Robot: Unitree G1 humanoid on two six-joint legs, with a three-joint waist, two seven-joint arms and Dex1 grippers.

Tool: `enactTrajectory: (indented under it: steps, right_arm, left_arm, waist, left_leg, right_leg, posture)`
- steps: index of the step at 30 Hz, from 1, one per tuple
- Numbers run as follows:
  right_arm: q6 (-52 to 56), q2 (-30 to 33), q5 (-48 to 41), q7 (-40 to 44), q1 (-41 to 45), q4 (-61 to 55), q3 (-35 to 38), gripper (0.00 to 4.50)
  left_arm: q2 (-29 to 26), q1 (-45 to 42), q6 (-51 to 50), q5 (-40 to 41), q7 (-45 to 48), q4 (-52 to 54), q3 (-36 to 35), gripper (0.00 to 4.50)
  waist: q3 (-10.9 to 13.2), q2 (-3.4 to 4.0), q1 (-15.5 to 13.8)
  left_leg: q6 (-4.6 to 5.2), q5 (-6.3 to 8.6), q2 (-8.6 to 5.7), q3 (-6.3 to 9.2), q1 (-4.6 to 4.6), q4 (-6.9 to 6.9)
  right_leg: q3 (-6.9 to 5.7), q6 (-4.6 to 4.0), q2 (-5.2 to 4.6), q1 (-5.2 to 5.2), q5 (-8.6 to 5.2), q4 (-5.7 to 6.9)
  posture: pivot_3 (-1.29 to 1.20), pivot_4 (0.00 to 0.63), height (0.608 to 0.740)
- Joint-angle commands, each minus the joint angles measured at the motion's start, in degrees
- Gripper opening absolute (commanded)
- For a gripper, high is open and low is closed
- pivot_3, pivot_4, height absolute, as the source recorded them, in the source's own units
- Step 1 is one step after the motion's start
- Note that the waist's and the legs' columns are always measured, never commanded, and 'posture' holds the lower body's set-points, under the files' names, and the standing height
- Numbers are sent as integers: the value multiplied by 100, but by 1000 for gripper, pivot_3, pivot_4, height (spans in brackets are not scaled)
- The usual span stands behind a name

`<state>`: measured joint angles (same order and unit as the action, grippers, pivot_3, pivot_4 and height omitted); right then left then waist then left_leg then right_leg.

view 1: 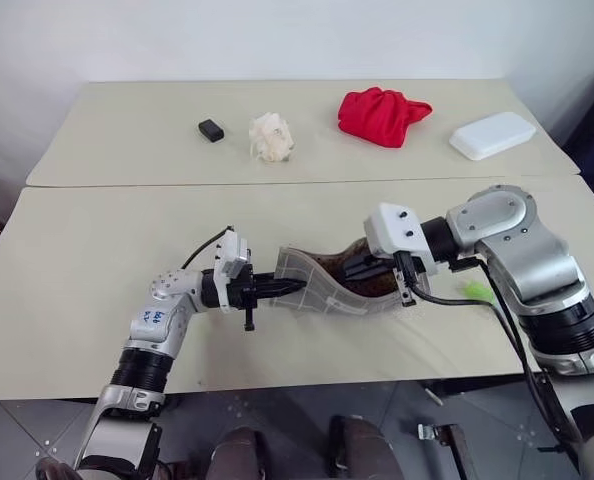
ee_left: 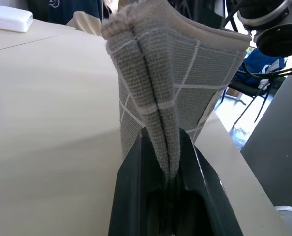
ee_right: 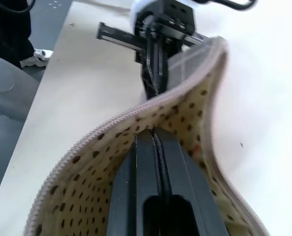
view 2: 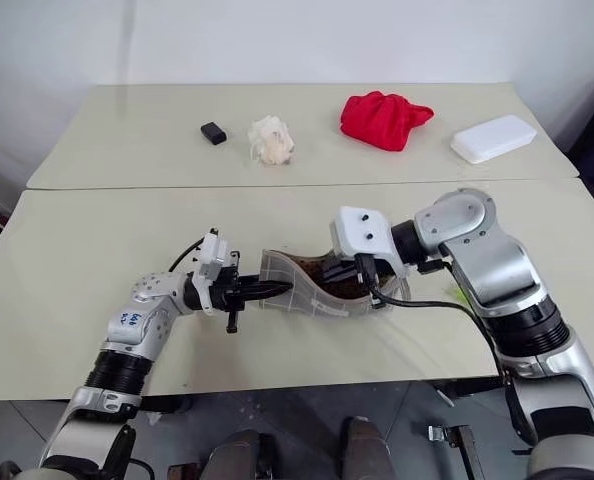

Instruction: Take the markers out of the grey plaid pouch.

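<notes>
Two tan surfaces [view 1: 97, 290] sit side by side. One grey plaid pouch [view 1: 317, 282] hangs between two pincers. The left pincer [view 1: 289, 287], at the pouch's 9 o'clock, pinches its end. The right pincer [view 1: 362, 272], at 3 o'clock, is inside, fingers together. One green marker [view 1: 475, 291] lies at 3 o'clock.

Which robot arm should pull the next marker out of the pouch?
Probably the right. The right gripper already reaches inside the open pouch, fingers shut against the dotted lining. The left gripper is busy, clamped on the pouch's end and holding it up off the table.
</notes>
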<state>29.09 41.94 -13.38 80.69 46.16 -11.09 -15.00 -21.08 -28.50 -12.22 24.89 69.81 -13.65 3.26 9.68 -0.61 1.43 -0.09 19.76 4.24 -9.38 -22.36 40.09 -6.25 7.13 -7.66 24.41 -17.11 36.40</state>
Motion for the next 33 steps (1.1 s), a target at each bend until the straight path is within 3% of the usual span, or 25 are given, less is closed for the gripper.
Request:
enactTrajectory:
  steps: [1,5,16,33]
  right_arm:
    - [128,67,-64,-166,184,-294,97,945]
    - [534,267,113,-253,509,-504,-56,2258]
    - [1571,1092,664,-233,785,-963,-846,2258]
    - [1603,723,1842,-1457,584,-921,-1431,2258]
  left_arm:
    - [-52,75,34,17,-19,238,-22,0]
    - [35,78,158,26,-175,292,-83,0]
    - [579,14,2084,-469,-830,241,-138,0]
    - [456,446,3156,-857,-725,39,199,0]
  waist:
    - [0,0,2]
    - [0,1,4]
    - [1,1,-13]
    - [1,1,5]
  left_leg:
    - [0,0,0,0,0,0]
    - [0,0,0,-1,0,0]
    - [2,2,0,-1,-5,-1]
    - [2,1,0,-2,-5,-1]
  right_leg:
    - [0,0,0,0,0,0]
    - [1,0,0,2,0,1]
    - [1,0,-4,8,0,-2]
    - [1,0,-4,9,0,-3]
  posture:
    - [0,150,740]
    - [0,150,740]
    - [0,150,740]
    - [0,150,740]
